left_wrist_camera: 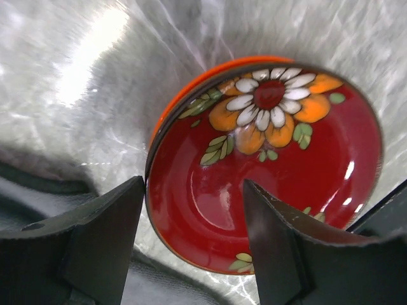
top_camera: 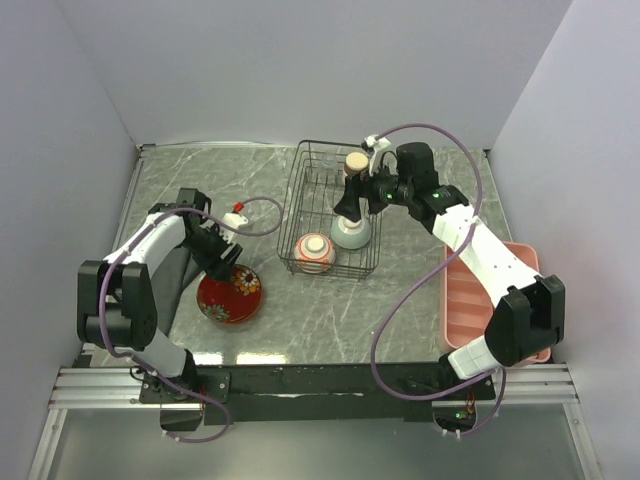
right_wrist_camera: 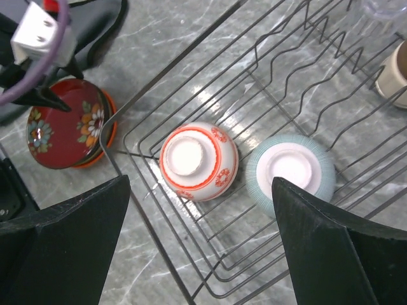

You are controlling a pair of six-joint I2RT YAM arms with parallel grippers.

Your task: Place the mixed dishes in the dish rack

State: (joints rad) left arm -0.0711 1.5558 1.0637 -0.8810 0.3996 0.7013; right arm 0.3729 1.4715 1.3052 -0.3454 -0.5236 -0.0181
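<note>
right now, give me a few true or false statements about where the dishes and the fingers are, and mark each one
1. The red floral bowl is in the dish rack. False: it sits on the table, left of the rack.
2. The reddish bowl and the mint-green bowl lie upside down in the rack. True.
3. The right fingers are shut on the mint-green bowl. False: they are open above the rack, holding nothing.
4. The tan cup is in the rack. True.
5. The left fingers straddle the floral bowl's rim. True.
</note>
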